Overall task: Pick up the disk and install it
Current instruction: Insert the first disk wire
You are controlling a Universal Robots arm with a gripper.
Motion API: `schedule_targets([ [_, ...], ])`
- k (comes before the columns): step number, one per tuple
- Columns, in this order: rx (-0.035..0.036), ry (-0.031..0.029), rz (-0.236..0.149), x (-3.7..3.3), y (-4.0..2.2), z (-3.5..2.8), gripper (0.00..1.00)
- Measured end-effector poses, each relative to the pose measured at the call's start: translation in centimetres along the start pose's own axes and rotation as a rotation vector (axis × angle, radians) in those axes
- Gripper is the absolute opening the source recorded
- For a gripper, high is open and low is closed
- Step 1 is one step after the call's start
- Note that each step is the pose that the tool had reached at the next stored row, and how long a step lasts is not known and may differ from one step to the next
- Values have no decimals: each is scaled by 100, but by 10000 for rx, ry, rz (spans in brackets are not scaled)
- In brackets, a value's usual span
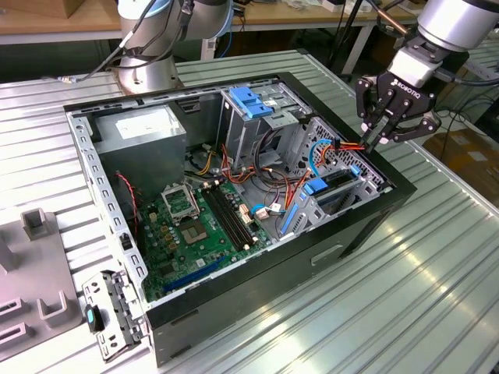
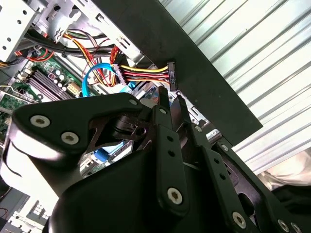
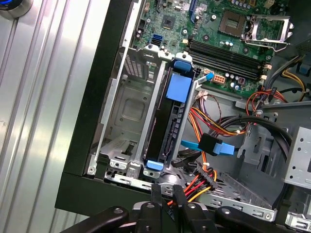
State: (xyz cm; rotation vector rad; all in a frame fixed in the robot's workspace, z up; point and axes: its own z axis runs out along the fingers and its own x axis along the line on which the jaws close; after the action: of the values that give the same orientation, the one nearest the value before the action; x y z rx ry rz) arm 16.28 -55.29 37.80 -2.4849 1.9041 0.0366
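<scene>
Disk [image 3: 173,127] is seen seated edge-on in cage [image 3: 127,104], label hidden; wired connector [image 2: 170,75] is pinched by gripper [image 3: 167,189].

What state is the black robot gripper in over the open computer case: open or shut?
Shut. The gripper pinches the black plug of the red, yellow and black wire bundle.
</scene>
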Motion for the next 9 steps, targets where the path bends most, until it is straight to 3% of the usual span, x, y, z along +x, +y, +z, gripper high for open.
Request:
schedule_targets([
  [9,0,0,-1,0,-1,0,24],
])
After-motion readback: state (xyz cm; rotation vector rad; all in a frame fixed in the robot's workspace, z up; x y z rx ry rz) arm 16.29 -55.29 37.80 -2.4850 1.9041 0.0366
